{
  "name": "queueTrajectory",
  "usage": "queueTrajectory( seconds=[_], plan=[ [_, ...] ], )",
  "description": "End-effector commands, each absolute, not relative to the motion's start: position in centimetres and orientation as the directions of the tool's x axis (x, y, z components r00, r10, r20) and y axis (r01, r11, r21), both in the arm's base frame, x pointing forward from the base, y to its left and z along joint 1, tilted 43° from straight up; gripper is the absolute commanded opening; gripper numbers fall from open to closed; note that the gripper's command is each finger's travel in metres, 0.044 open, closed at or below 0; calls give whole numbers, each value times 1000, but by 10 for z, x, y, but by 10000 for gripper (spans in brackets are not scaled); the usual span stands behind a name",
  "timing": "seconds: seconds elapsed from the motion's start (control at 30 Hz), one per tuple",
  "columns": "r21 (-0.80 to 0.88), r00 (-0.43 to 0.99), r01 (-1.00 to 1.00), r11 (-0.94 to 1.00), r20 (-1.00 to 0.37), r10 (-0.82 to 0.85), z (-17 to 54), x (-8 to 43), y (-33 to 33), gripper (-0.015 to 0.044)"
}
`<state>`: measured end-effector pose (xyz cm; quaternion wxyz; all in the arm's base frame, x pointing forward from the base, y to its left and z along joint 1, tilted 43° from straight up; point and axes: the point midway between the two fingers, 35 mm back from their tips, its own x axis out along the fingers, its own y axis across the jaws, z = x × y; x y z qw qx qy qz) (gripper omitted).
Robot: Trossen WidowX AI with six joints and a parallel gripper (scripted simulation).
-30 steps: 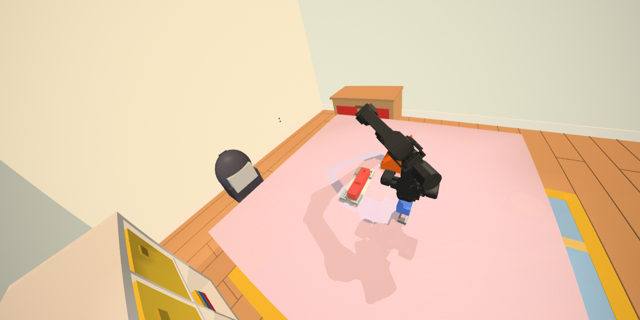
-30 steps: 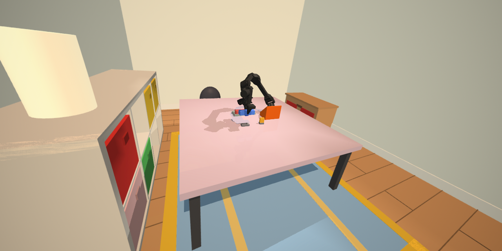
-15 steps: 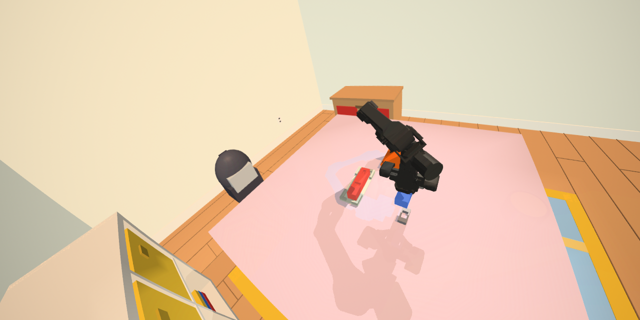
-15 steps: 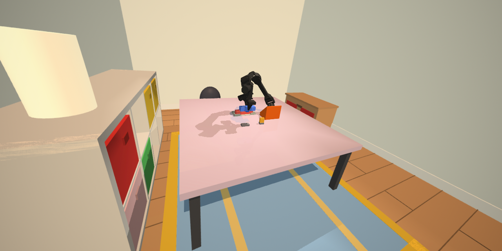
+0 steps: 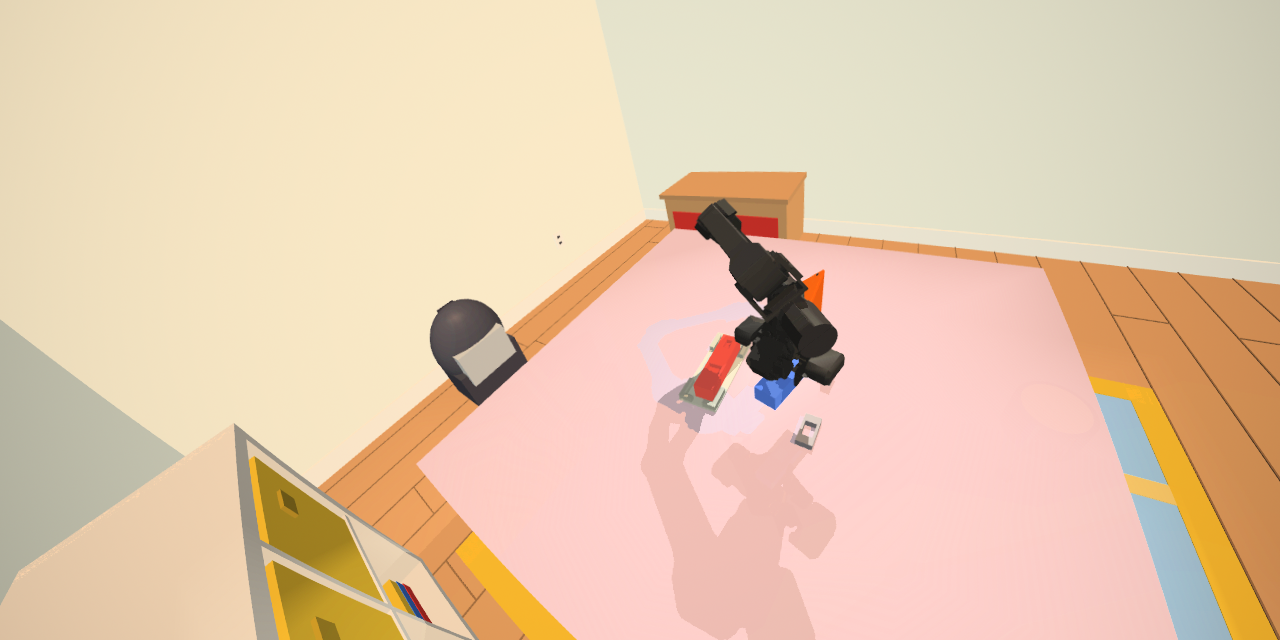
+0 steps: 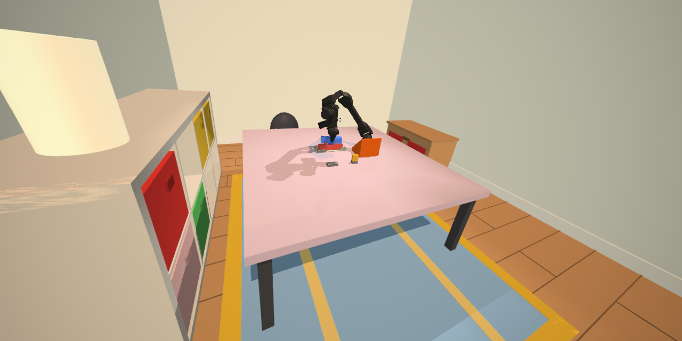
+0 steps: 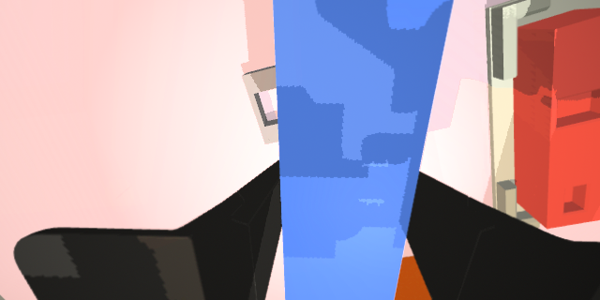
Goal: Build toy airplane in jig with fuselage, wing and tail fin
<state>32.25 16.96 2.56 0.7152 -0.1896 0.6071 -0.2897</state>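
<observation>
My gripper (image 6: 332,139) (image 7: 337,170) is shut on the blue wing (image 5: 772,391) (image 6: 325,139) (image 7: 347,127) and holds it above the table, beside the cradle in the wrist view. The wing's tab is hidden. The red fuselage (image 5: 718,365) (image 6: 336,146) (image 7: 577,159) lies in the pale cradle (image 5: 707,406) (image 7: 501,131) and looks flat, with its top recesses showing. The yellow tail fin (image 6: 354,157) stands in a small grey holder near the orange block; the arm hides it in the top view.
A small grey open holder (image 5: 812,419) (image 6: 332,163) (image 7: 262,79) stands on the pink table (image 5: 939,502) (image 6: 305,205), partly behind the wing in the wrist view. An orange wedge-shaped block (image 5: 815,288) (image 6: 368,148) (image 7: 412,278) stands near the arm's base.
</observation>
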Motion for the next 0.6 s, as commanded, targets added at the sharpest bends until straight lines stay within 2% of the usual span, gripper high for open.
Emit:
queueTrajectory(
  seconds=[0.0, 0.57],
  plan=[
    [-608, 100, 244, 755, -759, -644, 32, 324, 160, 0],
    [-497, 100, 543, 677, -762, -639, 62, 325, 114, 0]
  ],
)
